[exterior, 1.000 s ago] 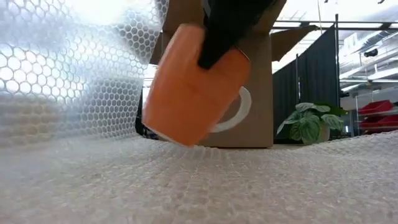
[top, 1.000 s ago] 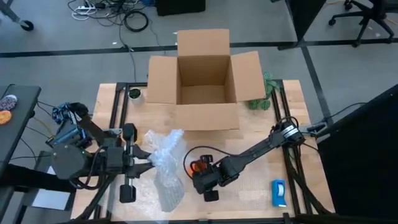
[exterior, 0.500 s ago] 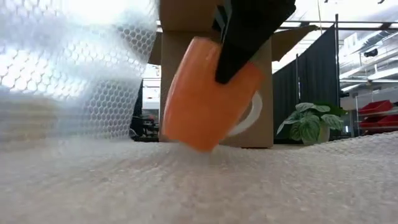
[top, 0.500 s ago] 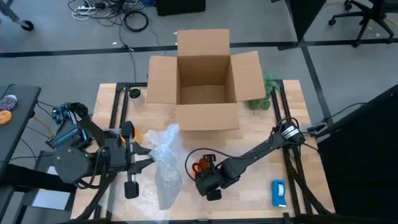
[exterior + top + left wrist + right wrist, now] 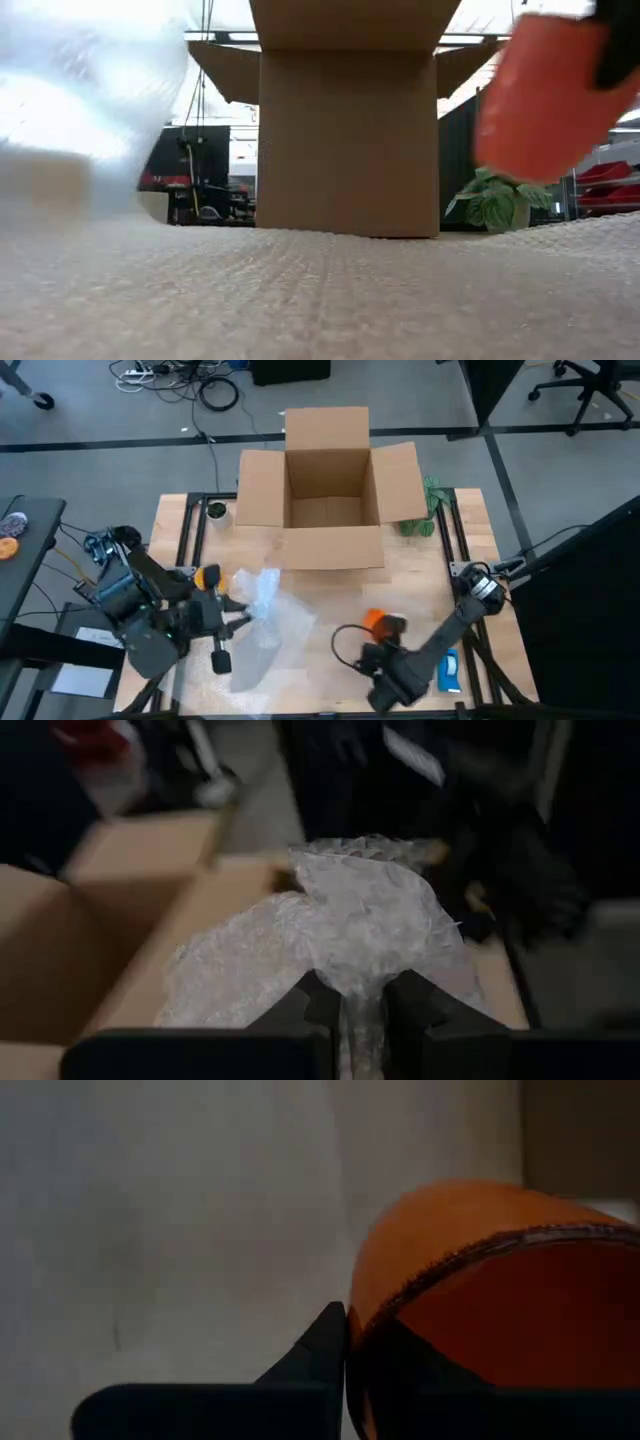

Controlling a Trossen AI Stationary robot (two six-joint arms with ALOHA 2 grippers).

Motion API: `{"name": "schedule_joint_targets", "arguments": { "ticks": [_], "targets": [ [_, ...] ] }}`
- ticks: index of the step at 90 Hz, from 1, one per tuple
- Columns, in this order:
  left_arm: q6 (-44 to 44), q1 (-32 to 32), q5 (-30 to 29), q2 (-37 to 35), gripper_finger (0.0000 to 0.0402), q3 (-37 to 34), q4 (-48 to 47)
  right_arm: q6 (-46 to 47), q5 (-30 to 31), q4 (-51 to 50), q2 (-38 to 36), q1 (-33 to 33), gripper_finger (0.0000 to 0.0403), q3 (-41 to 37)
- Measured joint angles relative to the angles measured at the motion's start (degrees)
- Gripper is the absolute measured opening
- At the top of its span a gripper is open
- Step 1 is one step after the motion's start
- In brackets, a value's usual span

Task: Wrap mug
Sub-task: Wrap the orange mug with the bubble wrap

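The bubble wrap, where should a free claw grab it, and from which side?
Judging by its pose, take the bubble wrap at its loose flat edge toward the mug, coming from the right. The left claw already pinches the bunched end, so the spread side is free.

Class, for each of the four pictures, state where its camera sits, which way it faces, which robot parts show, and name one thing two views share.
High view: above the table, looking straight down; both arms, left pincer shut on bubble wrap, right pincer holding the mug.
Low view: table height, facing the cardboard box; the right pincer's dark edge shows.
Left wrist view: looks past its fingers clamping wrap.
Right wrist view: looks past its finger at the mug rim.
Shared: the mug, in high, low and right wrist views.
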Motion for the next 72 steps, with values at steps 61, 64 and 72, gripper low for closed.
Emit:
{"name": "schedule_joint_targets", "arguments": {
  "ticks": [61, 64, 72],
  "targets": [
    [-2.9, 12.1, 19.0, 0.1, 0.0021, -33.3, 28.1, 25.1, 1.8, 5.1, 8.3, 2.4, 0.0, -9.5],
    [-2.9, 12.5, 19.1, 0.1, 0.0021, -33.5, 28.2, 26.0, 2.1, 4.7, 8.8, 2.2, 0.0, -9.3],
    [-2.9, 12.8, 19.0, 0.1, 0.0021, -33.6, 28.3, 28.1, 3.0, 4.4, 9.0, 2.2, 0.0, -8.6]
  ]
}}
